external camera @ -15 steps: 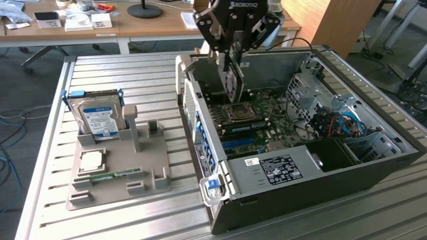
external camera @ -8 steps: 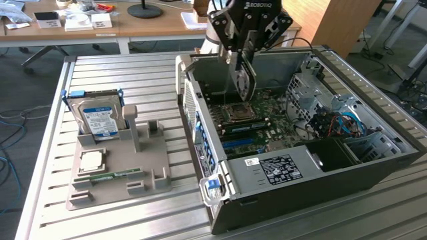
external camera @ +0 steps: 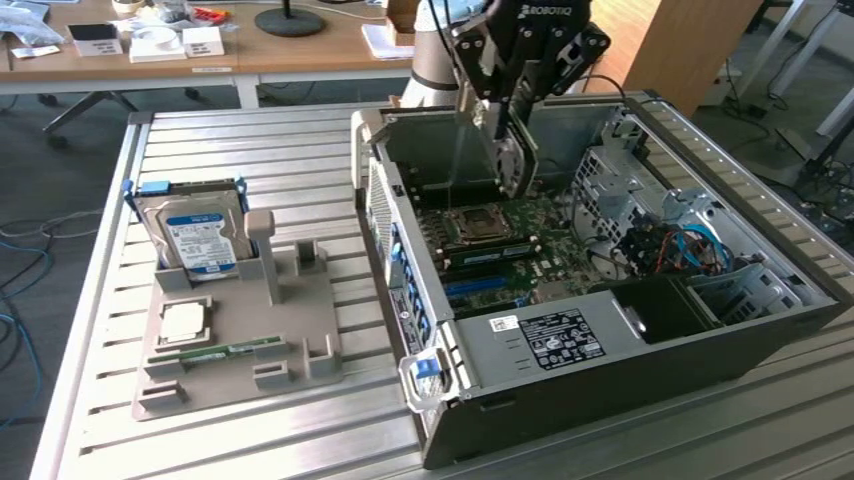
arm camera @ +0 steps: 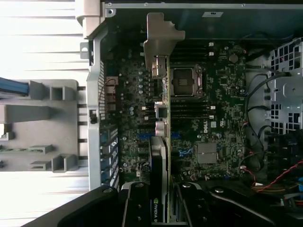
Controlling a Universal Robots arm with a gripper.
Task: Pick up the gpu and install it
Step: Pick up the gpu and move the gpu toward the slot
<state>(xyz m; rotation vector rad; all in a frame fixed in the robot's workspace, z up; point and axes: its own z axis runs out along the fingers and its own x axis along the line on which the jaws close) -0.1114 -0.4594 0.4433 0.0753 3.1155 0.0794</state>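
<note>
Gpu (external camera: 518, 165) is pinched by gripper (external camera: 515, 100) over motherboard (external camera: 527, 235); if tilted, its bracket (arm camera: 161, 38) could be jammed.

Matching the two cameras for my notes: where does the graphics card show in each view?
Exterior view: the graphics card hangs edge-on from the gripper, above the board inside the open computer case.
Wrist view: the graphics card runs edge-on from the gripper out over the board, beside the processor socket.
Shared landmark: the square processor socket on the board.
</note>
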